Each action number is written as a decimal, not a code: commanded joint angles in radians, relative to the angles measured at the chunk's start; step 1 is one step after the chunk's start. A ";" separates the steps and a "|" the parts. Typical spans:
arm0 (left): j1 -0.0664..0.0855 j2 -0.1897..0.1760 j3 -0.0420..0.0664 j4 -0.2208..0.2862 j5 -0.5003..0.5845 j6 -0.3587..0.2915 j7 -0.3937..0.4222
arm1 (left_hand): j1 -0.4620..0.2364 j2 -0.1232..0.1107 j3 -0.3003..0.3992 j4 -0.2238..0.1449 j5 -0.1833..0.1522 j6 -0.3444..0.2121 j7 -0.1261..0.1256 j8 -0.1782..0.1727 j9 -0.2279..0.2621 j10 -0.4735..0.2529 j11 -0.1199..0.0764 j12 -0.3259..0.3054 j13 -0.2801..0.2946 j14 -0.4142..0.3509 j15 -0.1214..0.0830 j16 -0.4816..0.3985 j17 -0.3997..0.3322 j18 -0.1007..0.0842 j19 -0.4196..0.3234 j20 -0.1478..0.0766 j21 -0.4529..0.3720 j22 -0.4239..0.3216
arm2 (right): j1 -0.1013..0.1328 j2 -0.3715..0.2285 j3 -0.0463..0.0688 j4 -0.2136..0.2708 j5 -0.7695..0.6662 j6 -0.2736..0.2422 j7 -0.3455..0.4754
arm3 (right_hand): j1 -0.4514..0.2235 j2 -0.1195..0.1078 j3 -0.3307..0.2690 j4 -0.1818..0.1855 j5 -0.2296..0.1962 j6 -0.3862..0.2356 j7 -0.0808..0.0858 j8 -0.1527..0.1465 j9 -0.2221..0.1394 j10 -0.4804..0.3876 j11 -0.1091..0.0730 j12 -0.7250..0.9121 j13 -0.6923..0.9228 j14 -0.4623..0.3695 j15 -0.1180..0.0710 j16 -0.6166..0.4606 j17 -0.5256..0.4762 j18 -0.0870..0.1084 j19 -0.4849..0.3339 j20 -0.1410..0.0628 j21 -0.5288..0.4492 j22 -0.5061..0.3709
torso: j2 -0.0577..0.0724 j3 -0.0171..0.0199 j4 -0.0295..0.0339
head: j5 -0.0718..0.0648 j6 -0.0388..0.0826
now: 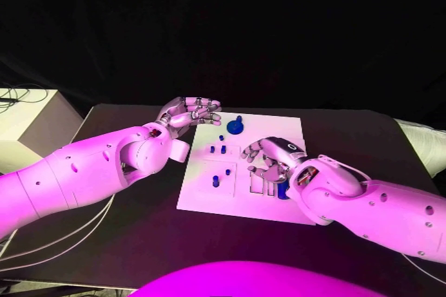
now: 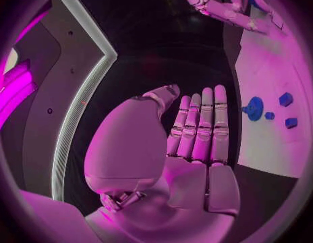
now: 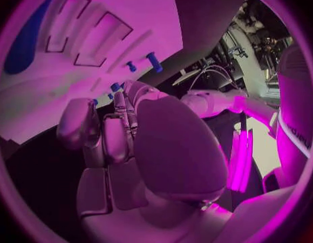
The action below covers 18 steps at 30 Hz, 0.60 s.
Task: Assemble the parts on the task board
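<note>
Two hands, left (image 1: 191, 111) and right (image 1: 267, 160), hover over one task board (image 1: 279, 126).

The right hand (image 1: 267, 160) covers part of the white task board (image 1: 279, 133), hiding most of a blue part (image 1: 281, 191) beneath it.

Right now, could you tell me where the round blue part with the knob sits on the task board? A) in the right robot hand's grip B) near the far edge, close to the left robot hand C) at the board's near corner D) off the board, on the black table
B: in the head view the round blue part sits near the far edge of the task board, just beside the left robot hand, which holds nothing.
</note>
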 commanded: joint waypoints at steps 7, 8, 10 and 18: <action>-0.011 0.003 0.001 -0.013 0.027 -0.011 0.056 | 0.010 0.003 -0.007 -0.001 0.001 0.005 -0.004 -0.001 -0.002 0.011 -0.005 0.015 0.002 0.028 -0.004 0.002 0.012 0.012 0.021 -0.001 0.001 0.002 | 0.070 -0.179 0.008 0.089 0.428 0.018 0.009 | -0.115 0.003 0.011 0.000 -0.037 0.108 -0.037 0.058 0.022 0.233 -0.069 -0.047 0.046 0.022 -0.035 0.013 0.054 -0.022 0.036 -0.027 0.095 0.118 | -0.018 0.0073 -0.0159 | -0.059 0.021; -0.012 0.004 0.001 -0.014 0.027 -0.010 0.056 | 0.009 0.003 -0.007 -0.001 0.001 0.005 -0.004 -0.001 -0.002 0.011 -0.005 0.015 0.002 0.029 -0.004 0.002 0.012 0.012 0.021 -0.001 0.001 0.002 | 0.074 -0.198 0.008 0.096 0.446 0.019 -0.006 | -0.125 0.004 0.004 -0.001 -0.036 0.115 -0.046 0.065 0.028 0.262 -0.076 -0.029 0.065 0.021 -0.042 0.011 0.048 -0.021 0.035 -0.033 0.092 0.117 | -0.018 0.0075 -0.0166 | -0.067 0.025; -0.012 0.006 0.001 -0.016 0.025 -0.007 0.056 | 0.009 0.003 -0.008 0.000 0.001 0.005 -0.003 -0.001 -0.002 0.010 -0.005 0.015 0.002 0.029 -0.004 0.002 0.012 0.012 0.022 -0.001 0.001 0.002 | 0.079 -0.229 0.007 0.106 0.475 0.026 -0.039 | -0.147 -0.003 -0.014 -0.001 -0.029 0.116 -0.055 0.070 0.040 0.299 -0.088 0.023 0.123 0.022 -0.053 0.010 0.043 -0.027 0.043 -0.044 0.121 0.131 | -0.020 0.0080 -0.0186 | -0.072 0.024; -0.013 0.011 0.001 -0.018 0.020 0.000 0.054 | 0.009 0.003 -0.008 0.000 0.001 0.005 -0.003 -0.001 -0.002 0.010 -0.005 0.015 0.002 0.029 -0.004 0.002 0.012 0.012 0.022 -0.001 0.001 0.002 | 0.085 -0.299 -0.001 0.123 0.504 0.126 -0.159 | -0.256 0.022 -0.132 0.010 0.058 0.082 -0.058 0.065 0.100 0.408 -0.090 0.905 1.191 0.066 -0.054 0.101 0.266 -0.041 0.061 -0.050 0.200 0.173 | -0.025 0.0092 -0.0242 | -0.084 0.011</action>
